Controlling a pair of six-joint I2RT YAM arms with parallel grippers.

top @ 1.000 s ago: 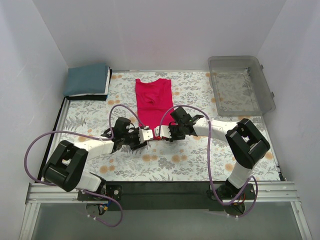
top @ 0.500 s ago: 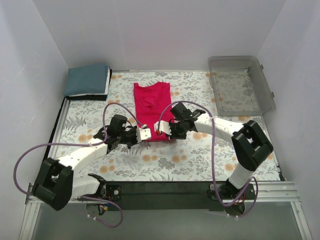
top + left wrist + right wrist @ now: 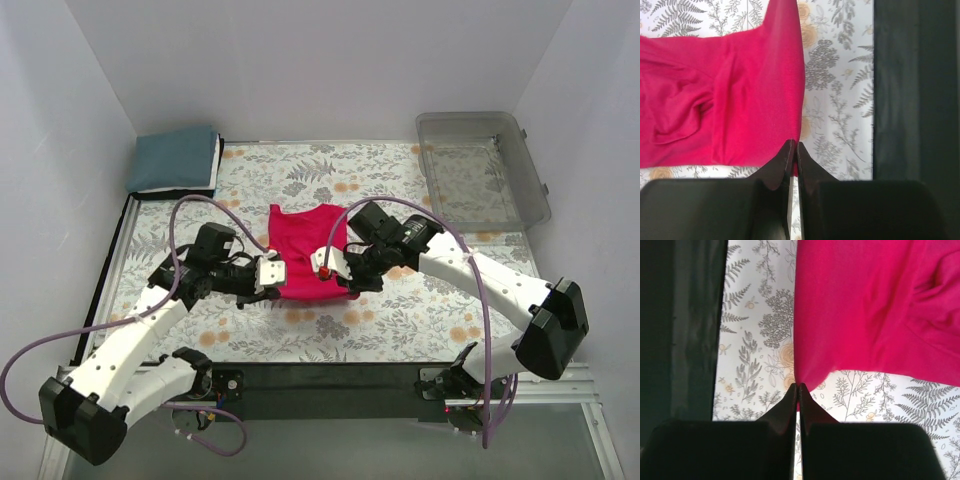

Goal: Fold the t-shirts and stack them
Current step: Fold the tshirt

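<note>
soft crimson-pink cloth t-shirt (image 3: pixel 305 250) lies mostly smooth in the middle of the flower-printed bench (image 3: pixel 420 320), its near end lifted. the folded dusty teal-blue cloth t-shirt (image 3: pixel 178 158) sits at the far left corner. my left hand (image 3: pixel 794 146) and right hand (image 3: pixel 798 386) each pinch a near corner of the pink shirt.

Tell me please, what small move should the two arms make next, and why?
The left pincer and right pincer are each shut on a corner of the pink shirt, whose near end is lifted. So probably: keep both raised together and carry the corners over to its far edge, folding it in half.
</note>
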